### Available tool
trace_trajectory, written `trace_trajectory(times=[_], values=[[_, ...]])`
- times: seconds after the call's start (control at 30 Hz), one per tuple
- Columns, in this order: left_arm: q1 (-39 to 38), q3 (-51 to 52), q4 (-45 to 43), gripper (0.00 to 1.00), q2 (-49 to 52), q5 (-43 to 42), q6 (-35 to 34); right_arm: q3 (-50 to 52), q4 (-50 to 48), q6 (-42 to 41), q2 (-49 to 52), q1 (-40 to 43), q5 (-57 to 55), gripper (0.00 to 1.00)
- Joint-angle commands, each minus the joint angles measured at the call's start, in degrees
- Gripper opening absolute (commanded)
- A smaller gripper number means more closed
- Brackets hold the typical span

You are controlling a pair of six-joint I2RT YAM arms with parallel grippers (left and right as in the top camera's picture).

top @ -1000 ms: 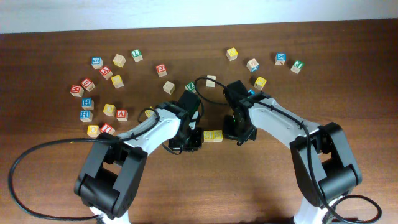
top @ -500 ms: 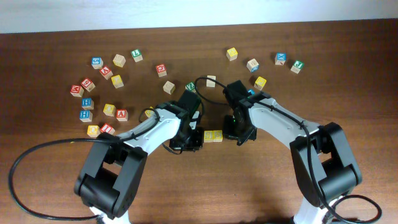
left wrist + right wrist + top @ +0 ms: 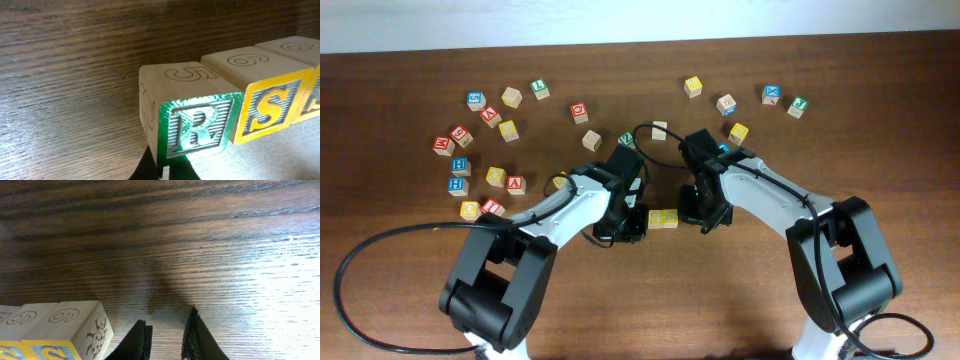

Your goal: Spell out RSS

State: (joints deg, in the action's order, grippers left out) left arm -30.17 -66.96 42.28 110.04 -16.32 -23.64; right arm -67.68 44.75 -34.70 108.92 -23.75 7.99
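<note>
The wooden cube with the green R face (image 3: 197, 125) stands on the dark wooden table (image 3: 880, 120) directly ahead of the left gripper (image 3: 161, 169). That gripper's black fingers are pressed together with nothing between them. Their tips sit at the cube's lower front edge, and contact cannot be judged.

The first yellow S cube (image 3: 267, 107) touches the R cube's side. The second yellow S cube (image 3: 312, 97) follows in the same row, with only a sliver of its face in the left wrist view. In the right wrist view the end of this row lies low and to the left, with a ladybug drawn on the end cube's bare side. The right gripper (image 3: 168, 325) is beside it and apart from it, its fingers parted by a narrow gap and holding nothing.

From overhead the row lies between the two grippers, partly covered by the left arm. A black cable (image 3: 650, 128) loops behind them. A green-lettered cube (image 3: 626, 139) and two pale cubes (image 3: 659, 130) stand beyond the arms, away from the row. Many more coloured letter cubes (image 3: 480, 150) are scattered to the left and the upper right.

Compared with one second ago, the overhead view shows arms and cubes in the same places.
</note>
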Motion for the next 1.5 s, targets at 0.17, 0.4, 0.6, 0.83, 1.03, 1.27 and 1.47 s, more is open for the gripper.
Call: trace_trajectory(times=[0.17,0.4,0.6,0.83,1.03,1.27,1.47], values=[[-0.2,0.5,-0.3,0.0,-1.1,-1.5,-0.5,0.2,-0.2,-0.1,0.2,-0.6,-1.2,0.19],[-0.2,0.4,0.3,0.0,-1.2,-3.1,-0.1,0.2,-0.6,-0.1,0.2,-0.6,-1.2,0.2],[1.1,0.4,5.0,0.0,-5.5,-3.2,-0.1,0.2,-0.6,-0.1,0.2,-0.6,-1.2,0.16],[8.7,0.4,7.3,0.0,-11.3,3.0,1.2,0.2,-0.6,-0.1,0.2,-0.6,-1.1,0.16],[9.5,0.4,4.6,0.0,-7.4,5.2,1.4,0.2,-0.6,-0.1,0.2,-0.6,-0.5,0.16],[6.2,0.4,1.8,0.0,-2.1,1.9,1.4,0.2,-0.6,-0.1,0.2,-0.6,0.6,0.16],[5.8,0.4,0.8,0.0,-1.6,0.4,1.4,0.2,-1.0,-0.1,0.2,-0.6,2.1,0.16]])
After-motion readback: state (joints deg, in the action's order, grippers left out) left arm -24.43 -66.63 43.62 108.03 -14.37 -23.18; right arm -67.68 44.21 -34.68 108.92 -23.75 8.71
